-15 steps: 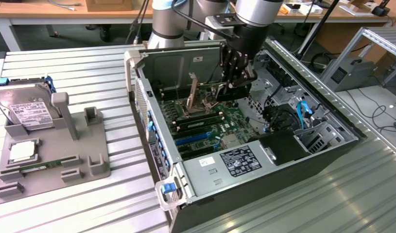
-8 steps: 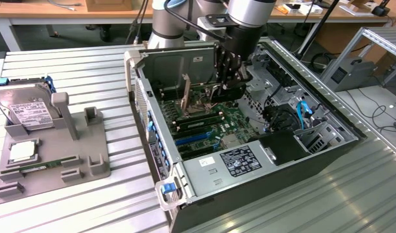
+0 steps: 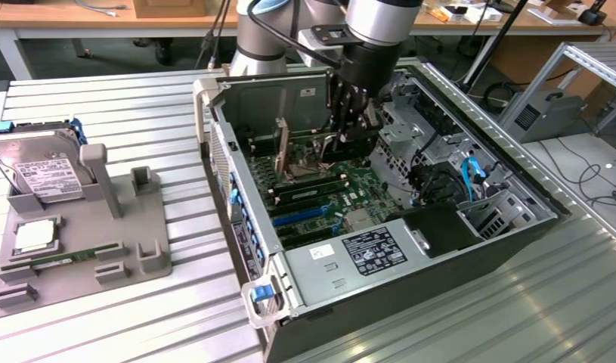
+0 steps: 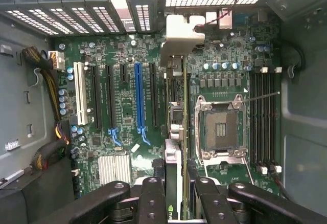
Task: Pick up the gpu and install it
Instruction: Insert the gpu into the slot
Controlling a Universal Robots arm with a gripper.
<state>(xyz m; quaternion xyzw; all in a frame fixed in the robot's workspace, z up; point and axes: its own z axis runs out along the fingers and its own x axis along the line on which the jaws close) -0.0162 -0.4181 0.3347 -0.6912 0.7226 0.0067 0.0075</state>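
Black fingers (image 4: 152, 198) of the end effector (image 4: 177, 196) are closest to the wrist camera, and they are clamped on the gpu (image 4: 176, 127), one from each side. The card is seen edge-on, as a thin line between the pads. It stands on its edge, I think so that its contact edge faces down to the motherboard (image 4: 125, 111). Its silvery bracket (image 4: 184, 35) points to the rear wall of the computer case (image 3: 219, 144), where the openings for the cards are, so the direction looks correct for installing.

The gpu hangs between the row of long expansion slots, one of them the blue slot (image 4: 138, 98), and the open CPU socket (image 4: 219, 127). It is near both. Whether its lower edge already touches a slot, or is only above one, I cannot tell, because the card itself covers that place.

In the exterior view the end effector (image 3: 346, 140) is deep inside the case. The case lies on its side with the side panel off, and this lets the arm reach the board from above. On the exterior view's left, well apart from the case, a grey fixture (image 3: 136, 261) rests on the metal surface (image 3: 136, 98). It carries the hard drive (image 3: 35, 170), which leans in its holder, and a small square chip (image 3: 33, 236). The holders seem made to keep each part in a position that is easy to grasp.
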